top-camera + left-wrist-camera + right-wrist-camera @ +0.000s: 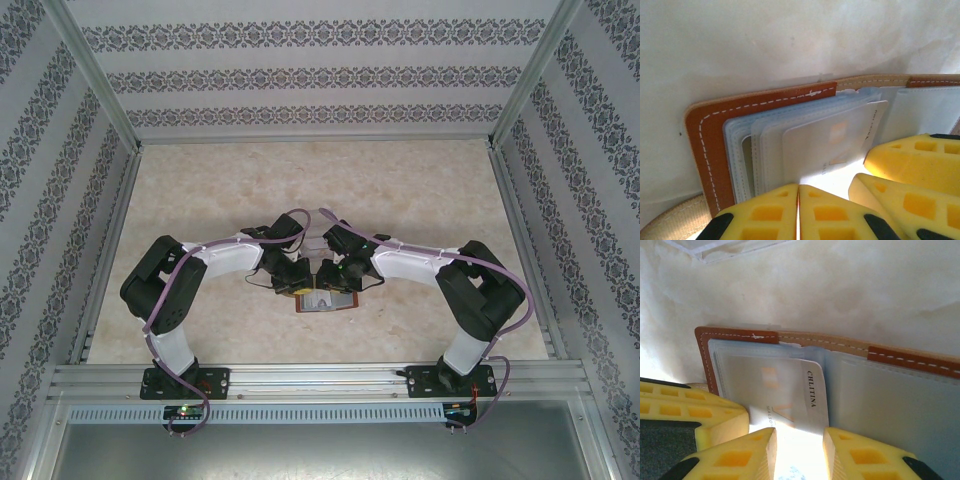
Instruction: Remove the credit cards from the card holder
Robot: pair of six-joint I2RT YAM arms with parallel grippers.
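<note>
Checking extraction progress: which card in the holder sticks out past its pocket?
The white card printed CHLITINA, topmost in the card holder; its lower edge juts toward the right end effector, while the others sit inside frosted sleeves.

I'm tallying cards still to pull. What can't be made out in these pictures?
- Number of credit cards: left wrist view, overlapping frosted sleeves blur them.
- Near edge of the card holder: both wrist views, yellow fingers and frame bottom cut it off.
- Top view: the arms cover most of the card holder.
- What the shut left gripper pinches, if anything: hidden between its fingers.
</note>
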